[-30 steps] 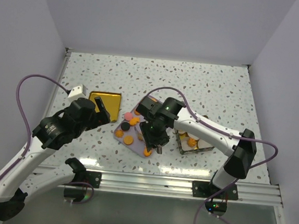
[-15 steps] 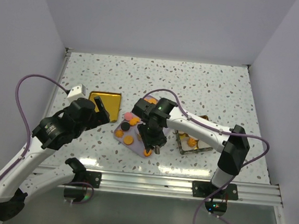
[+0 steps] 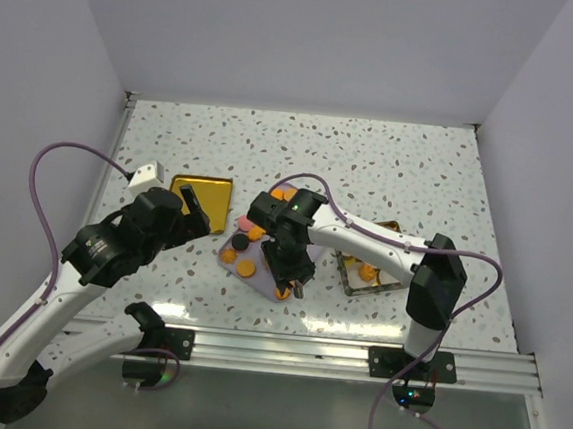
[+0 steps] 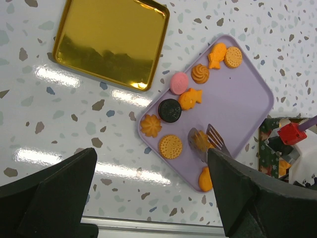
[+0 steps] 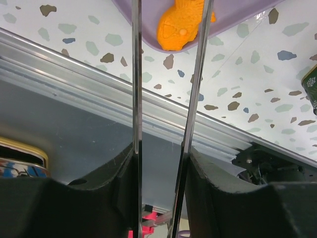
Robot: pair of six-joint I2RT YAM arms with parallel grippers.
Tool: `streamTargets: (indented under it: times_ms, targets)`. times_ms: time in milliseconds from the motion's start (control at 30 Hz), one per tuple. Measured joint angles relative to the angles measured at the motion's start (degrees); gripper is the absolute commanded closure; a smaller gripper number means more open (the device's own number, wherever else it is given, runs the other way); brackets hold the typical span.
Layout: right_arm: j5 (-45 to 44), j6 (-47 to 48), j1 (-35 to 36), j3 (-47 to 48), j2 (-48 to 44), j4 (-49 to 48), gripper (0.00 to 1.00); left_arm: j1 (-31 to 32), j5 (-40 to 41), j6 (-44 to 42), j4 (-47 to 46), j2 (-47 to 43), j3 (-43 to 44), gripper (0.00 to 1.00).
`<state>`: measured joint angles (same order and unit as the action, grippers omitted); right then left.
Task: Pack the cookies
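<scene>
Several cookies lie on a purple tray: orange ones, a pink one and a black one. My right gripper is shut on metal tongs, low over the tray's near side. In the left wrist view the tong tips sit around an orange cookie. In the right wrist view a fish-shaped orange cookie lies at the tray's edge between the tong arms; the tips are out of that frame. My left gripper is open and empty, left of the tray.
An empty gold tray lies left of the purple one. A box with white paper cups and cookies stands right of it, under the right arm. The metal rail runs along the table's near edge.
My right gripper has shifted a little to the left over the purple tray with the tongs. The left arm has not moved.
</scene>
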<state>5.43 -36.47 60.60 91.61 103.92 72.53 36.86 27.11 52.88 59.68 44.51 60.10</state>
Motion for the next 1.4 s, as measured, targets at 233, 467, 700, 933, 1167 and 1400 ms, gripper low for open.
streamTargets:
  times_ms: [233,467,700,933,1167,1400]
  targets:
    - [-0.17,0.09,0.15,0.37,0.07,0.44,0.69,0.0,0.2,-0.04,-0.02,-0.02,0.0,0.0]
    - [-2.54,-0.42,0.15,1.79,-0.13,2.8,0.69,0.0,0.22,-0.2,-0.02,-0.02,0.0,0.0]
    - [-9.33,-2.67,-0.92,6.01,-6.4,3.21,0.7,0.0,0.2,-1.05,-0.09,0.52,0.28,0.0]
    - [-15.52,-6.91,-10.16,-1.64,-27.65,3.5,0.7,0.0,-0.26,-1.64,-0.76,1.97,0.33,0.0]
    - [-18.4,-13.68,-13.44,-14.97,-44.13,4.83,0.7,-0.04,-2.43,-2.99,-3.45,4.81,0.33,0.0]
    - [-18.36,-22.08,-13.68,-25.31,-53.33,5.42,0.72,-0.04,-5.03,-3.98,-5.97,6.91,0.33,0.0]
